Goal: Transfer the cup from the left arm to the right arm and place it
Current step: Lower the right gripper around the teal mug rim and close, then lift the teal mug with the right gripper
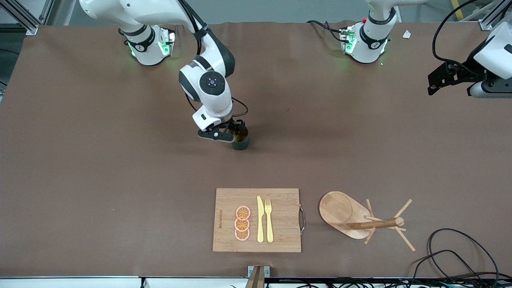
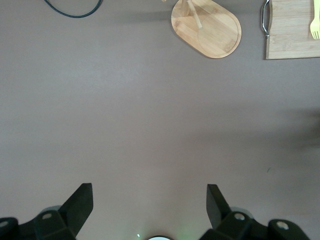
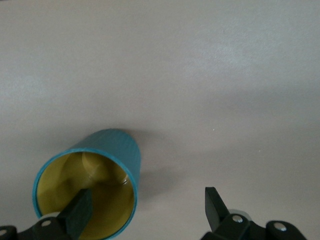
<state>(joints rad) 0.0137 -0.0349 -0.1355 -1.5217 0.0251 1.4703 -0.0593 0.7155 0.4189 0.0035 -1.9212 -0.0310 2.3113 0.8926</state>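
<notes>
Right pincer (image 1: 237, 136), mid-frame in front view, is spread wide w/ one finger inside the cup (image 1: 241, 141), other outside; cup stands upright on brown counter (image 1: 100, 168). Left pincer (image 1: 442, 78), upper right of frame, waits wide open, well apart.

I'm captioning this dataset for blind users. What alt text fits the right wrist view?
The right gripper hangs open over a brown table, one finger dipped inside a teal cup with a yellow inside, the other finger outside it over bare table. The cup stands upright.
</notes>
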